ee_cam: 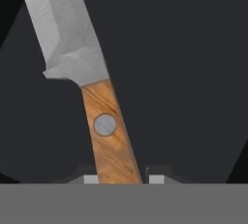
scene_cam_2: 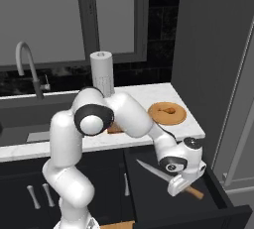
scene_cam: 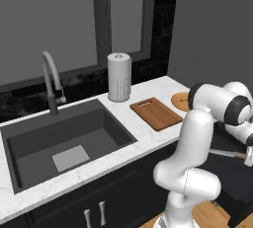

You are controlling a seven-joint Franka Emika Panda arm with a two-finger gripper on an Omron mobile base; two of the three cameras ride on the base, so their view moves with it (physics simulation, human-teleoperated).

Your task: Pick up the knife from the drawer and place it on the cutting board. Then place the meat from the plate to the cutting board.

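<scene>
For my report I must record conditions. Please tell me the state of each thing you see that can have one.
drawer: pulled open
knife: in the drawer, handle between the fingers
gripper: shut on the knife handle
cutting board: on the counter, bare
plate: on the counter, meat on it
faucet: no water running

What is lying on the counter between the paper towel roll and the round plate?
The cutting board lies between the paper towel roll and the plate; the left base view shows it best.
</scene>
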